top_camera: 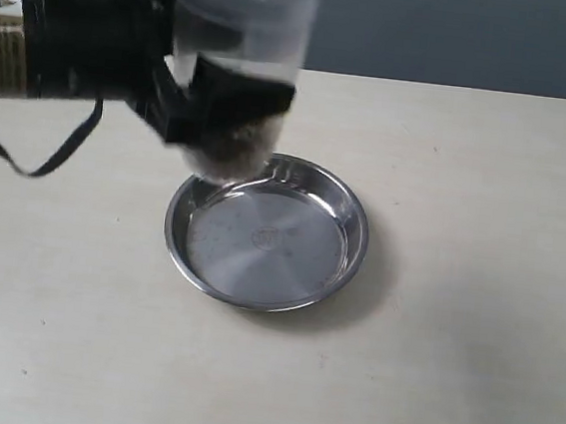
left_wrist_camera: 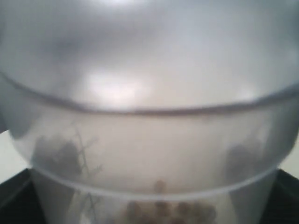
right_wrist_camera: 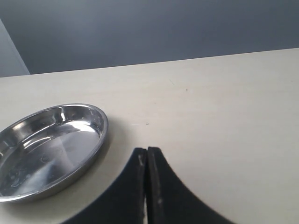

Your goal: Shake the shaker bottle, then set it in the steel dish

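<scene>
The frosted shaker bottle [top_camera: 242, 38] hangs in the air above the far left rim of the steel dish [top_camera: 349, 253], brown granules at its lower end. My left gripper [top_camera: 228, 107] is shut on the shaker bottle from the left. In the left wrist view the shaker bottle [left_wrist_camera: 149, 116] fills the picture, with granules low down and dark fingers [left_wrist_camera: 14, 200] at its sides. The steel dish [right_wrist_camera: 93, 135] lies on the table with nothing in it. My right gripper [right_wrist_camera: 146, 156] is shut on nothing, a little to the side of the dish.
A pale wooden table [top_camera: 448, 368] carries the dish. A black cable [top_camera: 58, 155] loops down from the left arm [top_camera: 59, 40]. A grey wall [top_camera: 461, 34] stands behind the table's far edge.
</scene>
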Tool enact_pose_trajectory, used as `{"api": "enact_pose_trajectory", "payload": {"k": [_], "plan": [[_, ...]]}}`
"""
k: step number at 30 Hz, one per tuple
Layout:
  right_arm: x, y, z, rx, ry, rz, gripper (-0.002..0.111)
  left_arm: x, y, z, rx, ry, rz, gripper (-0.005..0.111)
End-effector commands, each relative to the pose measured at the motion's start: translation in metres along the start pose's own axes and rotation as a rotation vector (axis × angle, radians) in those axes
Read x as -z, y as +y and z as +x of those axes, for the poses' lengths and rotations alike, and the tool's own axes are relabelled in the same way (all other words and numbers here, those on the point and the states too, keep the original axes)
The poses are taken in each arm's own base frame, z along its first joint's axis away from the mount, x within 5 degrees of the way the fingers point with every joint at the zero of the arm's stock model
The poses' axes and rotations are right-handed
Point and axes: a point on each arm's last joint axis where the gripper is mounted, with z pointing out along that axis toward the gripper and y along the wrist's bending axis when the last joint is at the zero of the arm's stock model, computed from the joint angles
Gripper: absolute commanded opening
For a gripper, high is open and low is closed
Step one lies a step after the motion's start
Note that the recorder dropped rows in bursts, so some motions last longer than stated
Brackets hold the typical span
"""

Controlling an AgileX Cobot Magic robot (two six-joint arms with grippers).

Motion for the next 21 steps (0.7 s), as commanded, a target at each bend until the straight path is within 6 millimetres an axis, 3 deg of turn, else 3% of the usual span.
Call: {"api": "enact_pose_trajectory", "payload": {"k": [1, 2, 3, 7, 8, 12, 18, 21], "plan": [[0.000, 0.000, -0.001, 0.003, -0.012, -0.001, -0.001, 0.002, -0.008, -0.013, 0.083, -0.110, 0.104, 0.000], [0.000, 0.000, -0.001, 0.003, -0.012, -0.001, -0.001, 0.003, -0.021, -0.013, -0.072, -0.125, 0.247, 0.000], [0.000, 0.000, -0.001, 0.003, -0.012, -0.001, -0.001, 0.004, -0.024, -0.011, -0.133, -0.120, 0.271, 0.000], [0.000, 0.000, -0.001, 0.003, -0.012, -0.001, -0.001, 0.001, 0.013, -0.010, 0.164, -0.095, -0.128, 0.000], [0.000, 0.000, -0.001, 0.003, -0.012, -0.001, -0.001, 0.002, 0.013, -0.013, 0.179, -0.133, -0.115, 0.000], [0.000, 0.000, -0.001, 0.003, -0.012, -0.001, -0.001, 0.000, 0.000, -0.021, -0.054, -0.204, 0.007, 0.000], [0.000, 0.000, -0.001, 0.003, -0.012, -0.001, -0.001, -0.023, 0.019, 0.031, 0.196, 0.063, -0.117, 0.000], [0.000, 0.000, -0.001, 0.003, -0.012, -0.001, -0.001, -0.025, 0.010, 0.009, 0.104, -0.051, 0.029, 0.000]]}}
